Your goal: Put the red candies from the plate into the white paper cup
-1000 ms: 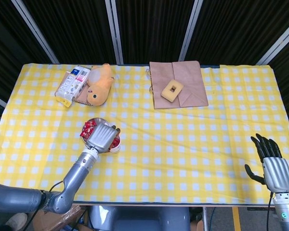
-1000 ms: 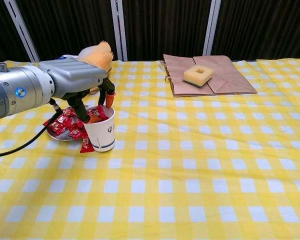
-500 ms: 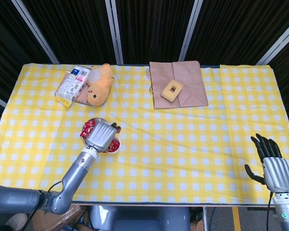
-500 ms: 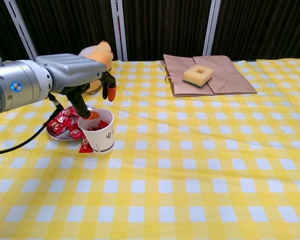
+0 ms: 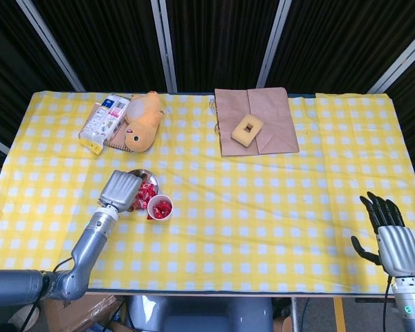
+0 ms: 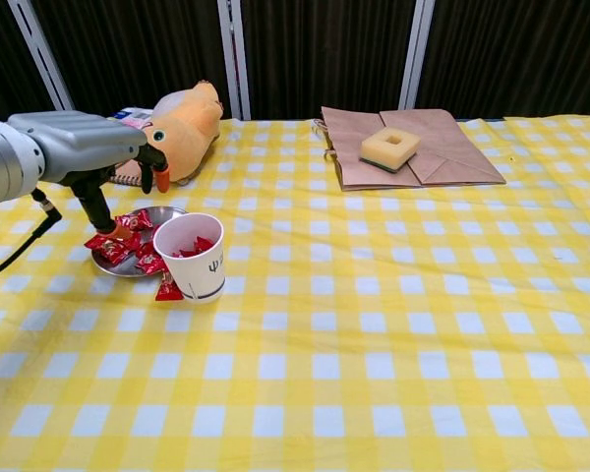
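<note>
On the checked tablecloth (image 5: 263,200), your left hand (image 6: 88,157) hovers empty over the plate (image 6: 106,264) at nine o'clock of the white paper cup (image 6: 199,267), while only the head view shows your right hand (image 5: 391,238), fingers spread.

The paper cup (image 6: 199,256) sits just right of the plate (image 6: 106,264), candies (image 6: 128,244) on the plate, one candy (image 6: 167,290) on the table (image 6: 374,344) touching the cup. Plush toy (image 6: 182,116) sits behind them.

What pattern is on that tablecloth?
The tablecloth has a yellow and white check; the head view shows it best.
</note>
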`<act>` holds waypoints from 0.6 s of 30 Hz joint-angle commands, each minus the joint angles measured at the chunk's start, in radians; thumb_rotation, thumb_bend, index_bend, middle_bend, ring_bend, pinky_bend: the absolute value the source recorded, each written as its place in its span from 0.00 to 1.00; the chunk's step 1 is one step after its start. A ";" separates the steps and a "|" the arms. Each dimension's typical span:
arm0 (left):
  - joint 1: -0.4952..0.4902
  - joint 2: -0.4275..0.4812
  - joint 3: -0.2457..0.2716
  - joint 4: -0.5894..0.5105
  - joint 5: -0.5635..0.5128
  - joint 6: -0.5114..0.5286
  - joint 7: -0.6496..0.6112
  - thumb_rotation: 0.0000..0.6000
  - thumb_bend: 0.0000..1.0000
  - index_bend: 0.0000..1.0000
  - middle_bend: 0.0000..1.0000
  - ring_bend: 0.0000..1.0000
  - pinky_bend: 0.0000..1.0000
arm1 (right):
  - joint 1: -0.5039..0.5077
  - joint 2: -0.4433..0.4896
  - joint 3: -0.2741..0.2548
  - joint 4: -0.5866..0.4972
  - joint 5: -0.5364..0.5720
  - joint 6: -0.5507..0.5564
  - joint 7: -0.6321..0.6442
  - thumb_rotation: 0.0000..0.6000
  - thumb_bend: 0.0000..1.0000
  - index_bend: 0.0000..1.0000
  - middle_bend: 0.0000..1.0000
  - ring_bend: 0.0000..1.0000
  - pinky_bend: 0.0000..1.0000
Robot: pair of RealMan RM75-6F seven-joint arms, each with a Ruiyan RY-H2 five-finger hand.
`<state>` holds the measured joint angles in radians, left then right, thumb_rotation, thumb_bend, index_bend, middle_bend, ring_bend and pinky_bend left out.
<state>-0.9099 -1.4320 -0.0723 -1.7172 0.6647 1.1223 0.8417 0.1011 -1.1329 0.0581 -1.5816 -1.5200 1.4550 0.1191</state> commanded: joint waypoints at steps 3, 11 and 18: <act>0.000 -0.042 0.008 0.087 -0.040 -0.050 -0.014 1.00 0.22 0.25 0.25 0.84 0.91 | 0.001 -0.001 0.001 0.000 0.003 -0.003 -0.001 1.00 0.43 0.00 0.00 0.00 0.00; -0.024 -0.153 0.000 0.244 -0.083 -0.115 -0.013 1.00 0.22 0.24 0.24 0.84 0.91 | 0.003 -0.002 0.004 0.003 0.009 -0.006 0.005 1.00 0.43 0.00 0.00 0.00 0.00; -0.032 -0.187 -0.011 0.301 -0.080 -0.126 -0.015 1.00 0.22 0.25 0.25 0.84 0.91 | 0.003 -0.001 0.003 0.002 0.009 -0.007 0.007 1.00 0.43 0.00 0.00 0.00 0.00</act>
<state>-0.9399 -1.6162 -0.0807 -1.4189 0.5841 0.9984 0.8274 0.1042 -1.1343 0.0614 -1.5794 -1.5107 1.4477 0.1259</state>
